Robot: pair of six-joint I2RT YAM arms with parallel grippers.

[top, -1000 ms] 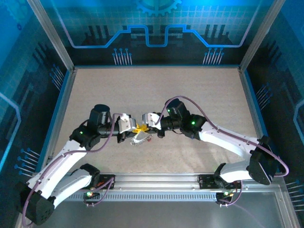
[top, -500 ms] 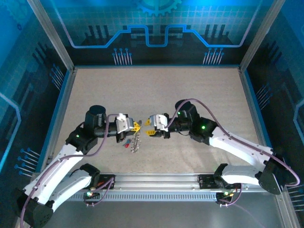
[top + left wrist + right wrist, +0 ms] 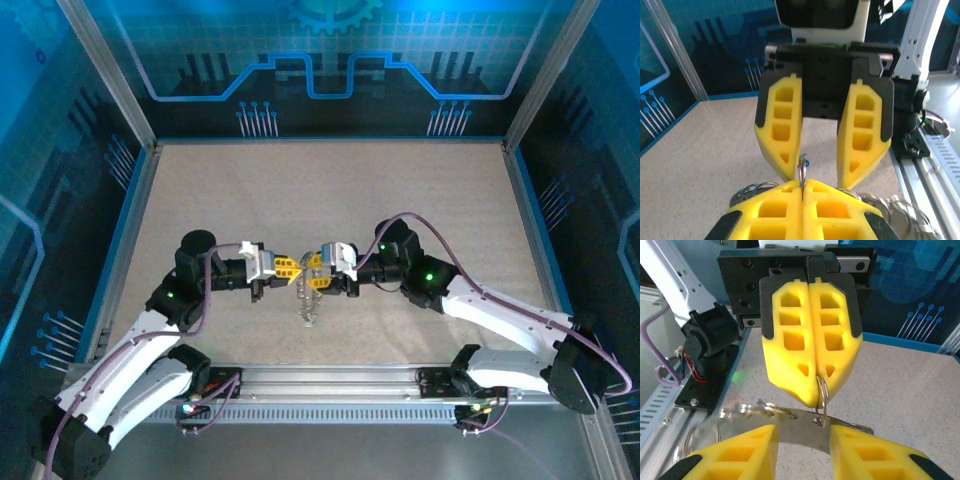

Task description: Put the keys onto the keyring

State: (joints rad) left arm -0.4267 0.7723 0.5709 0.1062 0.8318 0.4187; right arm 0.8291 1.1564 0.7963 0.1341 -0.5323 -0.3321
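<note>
My left gripper (image 3: 288, 267) is shut on a thin wire loop (image 3: 802, 169) that stands edge-on between its fingertips. From that loop hangs the keyring (image 3: 802, 426), a flat grey metal band with more rings (image 3: 751, 192) bunched on it. In the top view the bunch (image 3: 308, 308) dangles above the table. My right gripper (image 3: 317, 271) faces the left one tip to tip, open, its fingers (image 3: 742, 452) either side of the band without touching it. A blue speck (image 3: 805, 161) shows behind the loop; I cannot tell if it is one of the keys. The red key is hidden.
The speckled beige table (image 3: 330, 190) stretches far and wide behind the grippers. A metal rail (image 3: 330, 380) with the arm bases runs along the near edge. Blue walls and aluminium posts (image 3: 112, 90) enclose the sides.
My right gripper opened, drew back to the right, then came in again to face the left one. My left gripper rose with the loop, and the bunch now hangs under the fingertips.
</note>
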